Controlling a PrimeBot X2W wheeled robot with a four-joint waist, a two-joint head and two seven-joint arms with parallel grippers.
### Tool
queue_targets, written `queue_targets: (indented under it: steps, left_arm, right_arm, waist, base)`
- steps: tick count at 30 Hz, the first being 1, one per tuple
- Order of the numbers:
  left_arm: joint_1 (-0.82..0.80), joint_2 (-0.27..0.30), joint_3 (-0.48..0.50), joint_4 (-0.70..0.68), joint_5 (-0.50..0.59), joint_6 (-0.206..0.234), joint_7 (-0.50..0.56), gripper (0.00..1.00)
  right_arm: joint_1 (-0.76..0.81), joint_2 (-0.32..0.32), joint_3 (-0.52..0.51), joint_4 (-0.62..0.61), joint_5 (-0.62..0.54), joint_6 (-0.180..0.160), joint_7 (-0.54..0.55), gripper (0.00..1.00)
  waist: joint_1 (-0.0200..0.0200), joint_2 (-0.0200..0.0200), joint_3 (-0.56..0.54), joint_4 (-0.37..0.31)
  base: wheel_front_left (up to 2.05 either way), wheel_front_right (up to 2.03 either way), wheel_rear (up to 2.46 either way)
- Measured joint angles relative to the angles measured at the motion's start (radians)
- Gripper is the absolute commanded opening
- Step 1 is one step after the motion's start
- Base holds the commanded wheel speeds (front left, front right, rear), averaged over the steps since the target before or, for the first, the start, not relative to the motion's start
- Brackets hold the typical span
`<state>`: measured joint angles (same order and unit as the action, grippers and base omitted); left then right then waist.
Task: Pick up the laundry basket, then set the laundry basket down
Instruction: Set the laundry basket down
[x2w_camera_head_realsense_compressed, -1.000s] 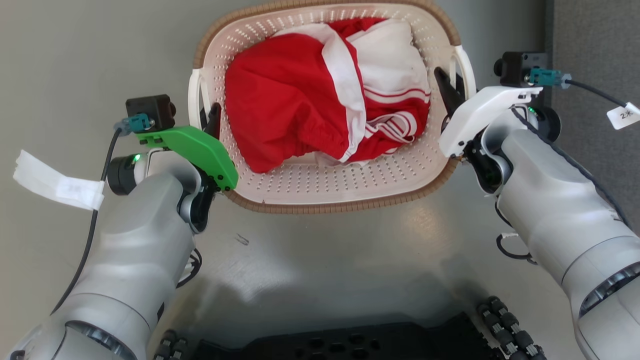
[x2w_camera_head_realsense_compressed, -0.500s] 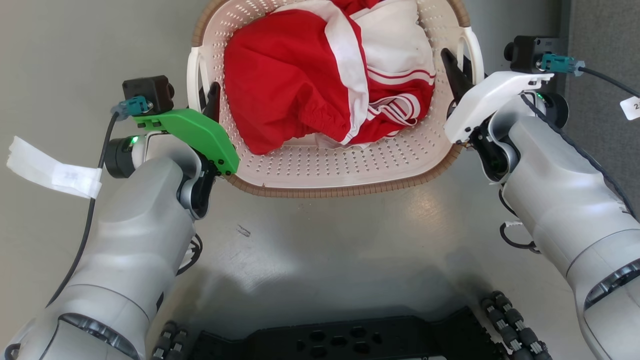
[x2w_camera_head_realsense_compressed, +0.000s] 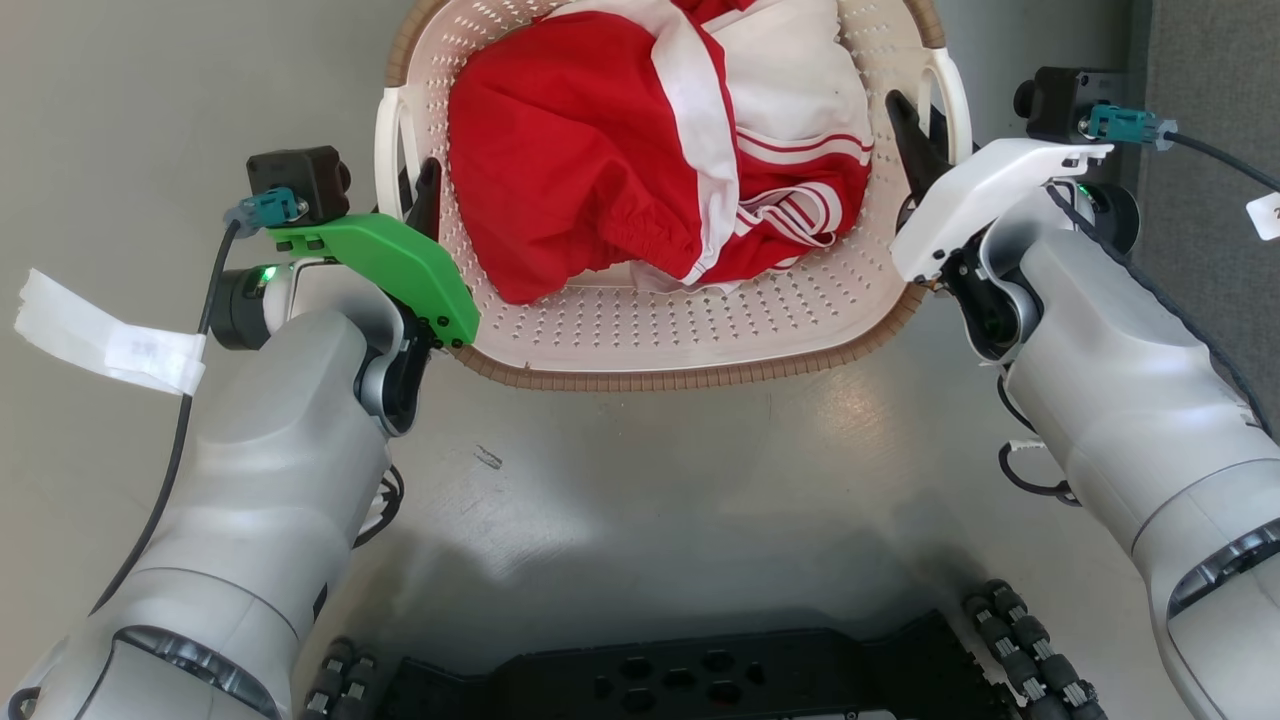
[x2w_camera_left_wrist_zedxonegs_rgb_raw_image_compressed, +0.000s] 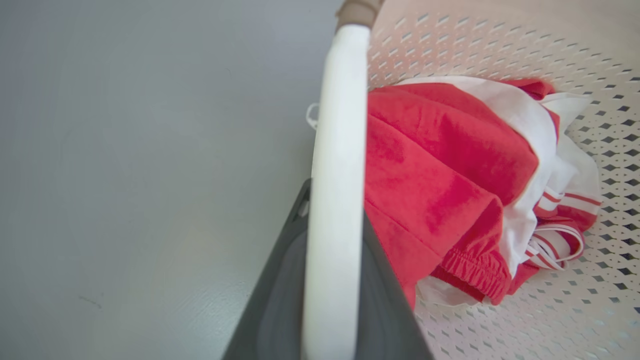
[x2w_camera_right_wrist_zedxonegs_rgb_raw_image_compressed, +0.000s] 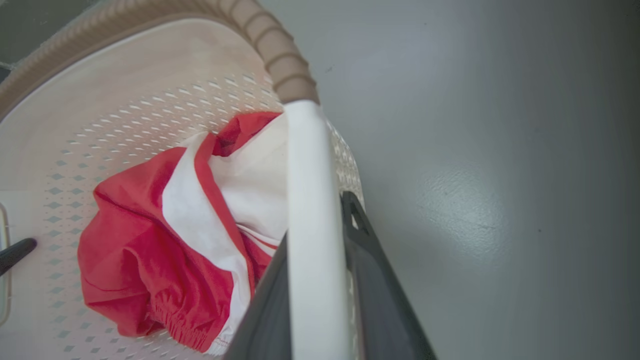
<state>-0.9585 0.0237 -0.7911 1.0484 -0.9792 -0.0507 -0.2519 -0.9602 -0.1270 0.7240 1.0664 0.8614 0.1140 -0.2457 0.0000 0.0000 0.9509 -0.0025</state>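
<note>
The laundry basket (x2w_camera_head_realsense_compressed: 650, 330), cream perforated plastic with a brown woven-look rim, sits at the top centre of the head view, holding red and white clothes (x2w_camera_head_realsense_compressed: 590, 150). My left gripper (x2w_camera_head_realsense_compressed: 420, 200) is shut on its left white loop handle (x2w_camera_head_realsense_compressed: 385, 150). My right gripper (x2w_camera_head_realsense_compressed: 915, 140) is shut on the right handle (x2w_camera_head_realsense_compressed: 955, 100). In the left wrist view the handle (x2w_camera_left_wrist_zedxonegs_rgb_raw_image_compressed: 335, 150) runs between the dark fingers (x2w_camera_left_wrist_zedxonegs_rgb_raw_image_compressed: 280, 300) of the left gripper (x2w_camera_left_wrist_zedxonegs_rgb_raw_image_compressed: 334, 200). The right wrist view shows the same hold: the right gripper (x2w_camera_right_wrist_zedxonegs_rgb_raw_image_compressed: 316, 220) pinches the other handle (x2w_camera_right_wrist_zedxonegs_rgb_raw_image_compressed: 305, 165). Whether the basket's bottom touches the floor I cannot tell.
Grey floor (x2w_camera_head_realsense_compressed: 650, 500) lies all around the basket. My black wheeled base (x2w_camera_head_realsense_compressed: 700, 680) is at the bottom edge. A darker grey strip (x2w_camera_head_realsense_compressed: 1210, 60) runs along the far right. White cable tags (x2w_camera_head_realsense_compressed: 100, 335) hang by the left arm.
Both arms and the basket held between them have shifted up the picture, away from my base; most of that shift came in the first half second. Both grips stay the same.
</note>
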Motion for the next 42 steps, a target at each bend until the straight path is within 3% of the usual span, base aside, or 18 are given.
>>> queue_targets:
  steps: [13,15,16,17,18,19,20,42]
  left_arm:
    - [0.001,0.000,0.014,-0.005,0.016,0.000,0.000,0.00]
    - [0.002,0.000,0.014,-0.005,0.016,0.000,0.000,0.00]
    - [0.003,0.000,0.014,-0.005,0.017,0.000,0.000,0.00]
    - [0.003,0.000,0.013,-0.004,0.024,0.000,0.000,0.35]
    - [0.003,0.000,0.013,-0.004,0.026,0.000,0.000,0.85]
    - [0.004,0.000,0.013,-0.004,0.026,0.000,0.000,1.00]
    - [0.005,0.000,0.013,-0.004,0.026,0.000,0.000,1.00]
    - [0.021,-0.001,0.038,0.012,0.024,-0.002,0.000,1.00]
  right_arm:
    - [0.004,0.003,-0.016,-0.003,-0.018,0.000,0.000,0.00]
    - [0.006,0.003,-0.020,-0.004,-0.018,0.000,0.000,0.05]
    - [0.006,0.004,-0.022,-0.004,-0.018,0.000,0.000,0.14]
    - [0.006,0.004,-0.024,-0.004,-0.018,0.000,0.000,0.27]
    - [0.007,0.005,-0.026,-0.004,-0.018,0.000,0.000,0.40]
    - [0.007,0.007,-0.030,-0.004,-0.018,0.002,0.000,0.76]
    - [0.007,0.008,-0.032,-0.005,-0.018,0.004,0.000,1.00]
    - [0.031,0.027,-0.044,0.017,-0.017,0.009,-0.006,1.00]
  waist:
    - [0.0000,0.0000,-0.001,-0.001]
    - [0.0000,0.0000,-0.002,-0.001]
    - [0.0000,0.0000,-0.002,-0.001]
    - [0.0000,0.0000,-0.002,-0.001]
    - [0.0000,0.0000,-0.002,-0.001]
    - [0.0000,0.0000,-0.003,-0.001]
    - [0.0000,0.0000,-0.003,-0.001]
    - [0.0000,0.0000,-0.038,0.000]
  base:
    - [0.00,0.00,0.00]
    - [0.00,0.00,0.00]
    - [0.00,0.00,0.00]
    - [0.00,0.00,0.00]
    - [0.00,0.00,0.00]
    - [0.00,0.00,0.00]
    - [0.00,0.00,0.00]
    - [0.00,0.00,0.00]
